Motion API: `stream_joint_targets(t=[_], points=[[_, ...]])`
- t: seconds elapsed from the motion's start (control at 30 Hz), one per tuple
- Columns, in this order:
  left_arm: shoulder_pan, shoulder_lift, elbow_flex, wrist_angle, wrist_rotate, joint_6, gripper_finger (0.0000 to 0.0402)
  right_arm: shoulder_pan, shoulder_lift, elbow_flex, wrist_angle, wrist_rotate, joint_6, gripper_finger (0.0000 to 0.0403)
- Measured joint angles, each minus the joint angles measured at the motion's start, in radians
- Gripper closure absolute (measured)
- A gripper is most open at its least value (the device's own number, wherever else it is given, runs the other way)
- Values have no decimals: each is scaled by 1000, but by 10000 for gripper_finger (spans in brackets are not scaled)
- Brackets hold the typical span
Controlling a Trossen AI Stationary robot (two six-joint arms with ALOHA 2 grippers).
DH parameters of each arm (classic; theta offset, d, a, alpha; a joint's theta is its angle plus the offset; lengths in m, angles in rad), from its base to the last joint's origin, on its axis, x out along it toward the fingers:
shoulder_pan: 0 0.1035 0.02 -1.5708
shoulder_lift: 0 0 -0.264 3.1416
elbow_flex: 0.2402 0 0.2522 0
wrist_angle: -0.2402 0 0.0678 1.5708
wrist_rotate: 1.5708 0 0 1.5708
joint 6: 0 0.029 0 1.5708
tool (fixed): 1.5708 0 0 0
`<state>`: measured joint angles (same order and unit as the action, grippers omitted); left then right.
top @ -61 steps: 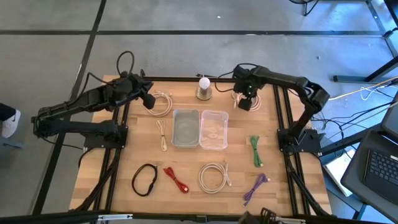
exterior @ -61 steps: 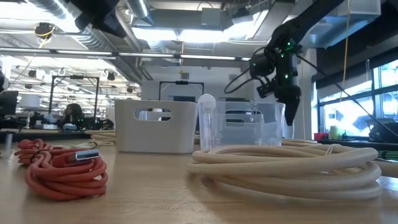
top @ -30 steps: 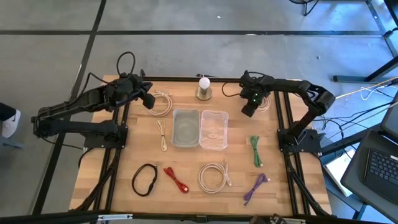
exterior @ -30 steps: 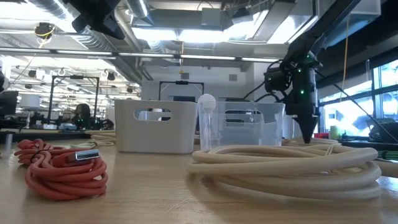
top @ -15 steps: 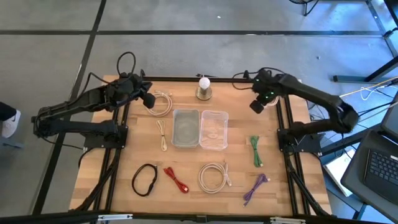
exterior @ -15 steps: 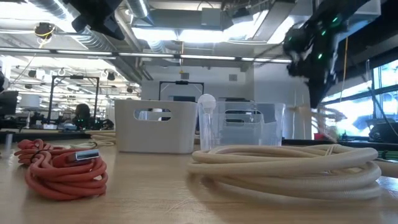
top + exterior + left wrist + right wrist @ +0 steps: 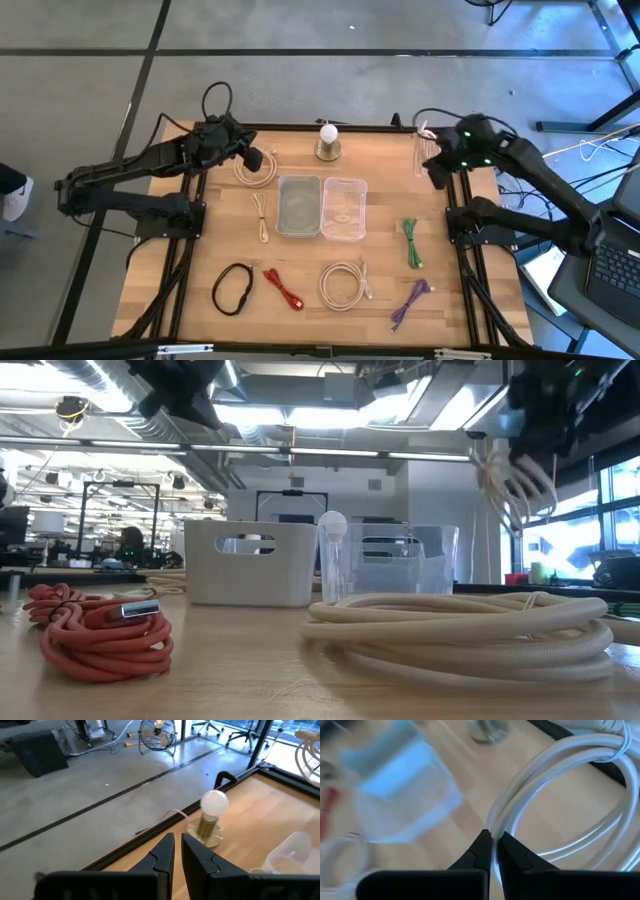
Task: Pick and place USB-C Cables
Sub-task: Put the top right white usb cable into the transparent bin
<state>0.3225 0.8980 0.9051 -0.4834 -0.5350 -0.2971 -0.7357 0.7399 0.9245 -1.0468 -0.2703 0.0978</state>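
Note:
My right gripper [image 7: 437,172] is raised above the table's far right edge, shut on a cream-white USB-C cable coil [image 7: 422,148], which also shows in the low view [image 7: 508,478]. My left gripper [image 7: 256,158] is shut on nothing. It hovers at the far left over another cream coil [image 7: 262,170] that lies flat on the table. More cables lie flat along the near side: a black loop [image 7: 232,288], a red bundle [image 7: 283,288], a cream coil [image 7: 345,283], a green bundle [image 7: 410,243] and a purple bundle [image 7: 410,303]. My right gripper pinches several strands on one side of the coil's loop [image 7: 496,826] between its two fingers. The fingers slant downward and lie across the strands. The coil hangs from them as an open ring [image 7: 510,485], clear of the table.
A grey bin [image 7: 298,207] and a clear bin [image 7: 344,210] stand side by side mid-table. A white ball on a metal base [image 7: 328,140] stands at the far edge. A thin cream cable [image 7: 262,215] lies left of the bins. Black frame rails [image 7: 456,210] run along both table sides.
My right gripper has risen and drawn back toward the table's right edge, pointing less steeply downward. It has lifted the cream coil off the table, and the coil now hangs clear. My left gripper has moved a little toward the table's middle.

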Motion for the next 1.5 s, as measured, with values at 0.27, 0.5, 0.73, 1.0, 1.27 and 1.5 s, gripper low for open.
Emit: stream_joint_targets(t=[0.27, 0.5, 0.73, 1.0, 1.27, 1.5], points=[[0, 25, 0, 12, 131, -34, 379, 0, -185, 1, 184, -198, 264, 388], [0, -23, 0, -8, 271, -14, 389, 0, -331, 2, 485, -257, 504, 388], [0, -69, 0, -95, 329, 20, 394, 0, -427, 2, 543, -257, 679, 388], [0, -99, 0, -147, 354, 22, 397, 1, -287, 3, 1134, -334, 631, 388], [-9, -99, 0, -142, 372, 13, 398, 177, 58, 69, 1499, -524, 642, 388], [-14, -98, 0, -142, 373, 47, 398, 546, 261, 188, 1220, -512, 540, 388]])
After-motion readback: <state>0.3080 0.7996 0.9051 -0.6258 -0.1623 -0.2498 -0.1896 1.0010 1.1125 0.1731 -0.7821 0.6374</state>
